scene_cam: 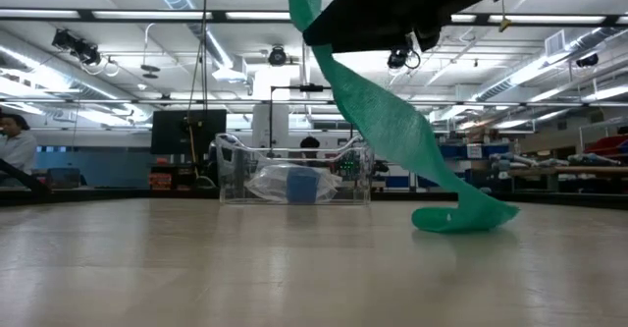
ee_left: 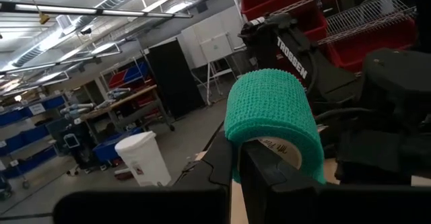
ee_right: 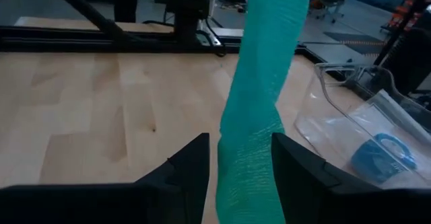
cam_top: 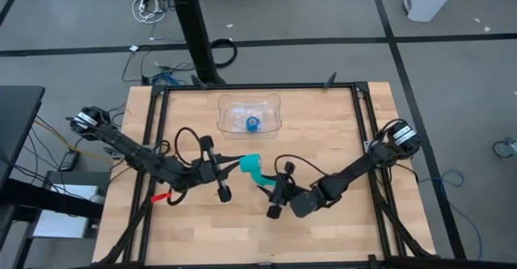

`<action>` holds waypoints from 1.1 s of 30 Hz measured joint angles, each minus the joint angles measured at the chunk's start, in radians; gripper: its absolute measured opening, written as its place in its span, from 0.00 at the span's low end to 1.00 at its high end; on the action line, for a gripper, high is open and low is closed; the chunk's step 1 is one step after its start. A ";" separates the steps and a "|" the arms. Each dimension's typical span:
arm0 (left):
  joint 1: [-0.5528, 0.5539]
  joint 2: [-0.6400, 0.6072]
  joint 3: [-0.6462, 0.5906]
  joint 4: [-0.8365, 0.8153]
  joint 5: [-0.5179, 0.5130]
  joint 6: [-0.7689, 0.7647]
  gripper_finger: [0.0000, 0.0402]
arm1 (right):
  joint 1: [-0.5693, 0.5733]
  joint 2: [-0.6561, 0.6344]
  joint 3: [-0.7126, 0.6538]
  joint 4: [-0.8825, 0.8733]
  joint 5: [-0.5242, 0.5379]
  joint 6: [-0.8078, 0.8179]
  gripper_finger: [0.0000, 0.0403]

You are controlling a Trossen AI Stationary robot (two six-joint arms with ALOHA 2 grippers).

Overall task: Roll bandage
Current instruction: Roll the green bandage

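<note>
Here, above the pale wooden table [cam_top: 339,132], the left end effector [ee_left: 236,163] clamps the bandage [cam_top: 253,166], the right end effector [ee_right: 239,163] straddling it, fingers apart.

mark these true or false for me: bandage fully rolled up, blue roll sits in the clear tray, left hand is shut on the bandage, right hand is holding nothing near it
1. The bandage is fully rolled up. False: a long strip hangs loose down to the table.
2. The blue roll sits in the clear tray. True.
3. The left hand is shut on the bandage. True: it grips the rolled end.
4. The right hand has nothing near it. False: the strip runs between its fingers.
</note>
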 joint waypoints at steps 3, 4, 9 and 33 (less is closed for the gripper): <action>0.000 0.000 0.000 0.001 -0.009 0.000 0.05 | 0.000 -0.004 0.000 0.010 -0.006 -0.009 0.35; 0.000 0.000 0.000 -0.001 -0.016 0.000 0.05 | 0.003 -0.008 -0.001 0.022 -0.003 -0.013 0.34; 0.000 0.000 0.000 -0.002 -0.019 0.000 0.05 | 0.016 -0.026 0.000 0.114 0.021 -0.099 0.31; 0.000 0.000 0.000 -0.004 -0.031 0.000 0.05 | 0.113 -0.125 0.000 -0.120 0.036 0.041 0.20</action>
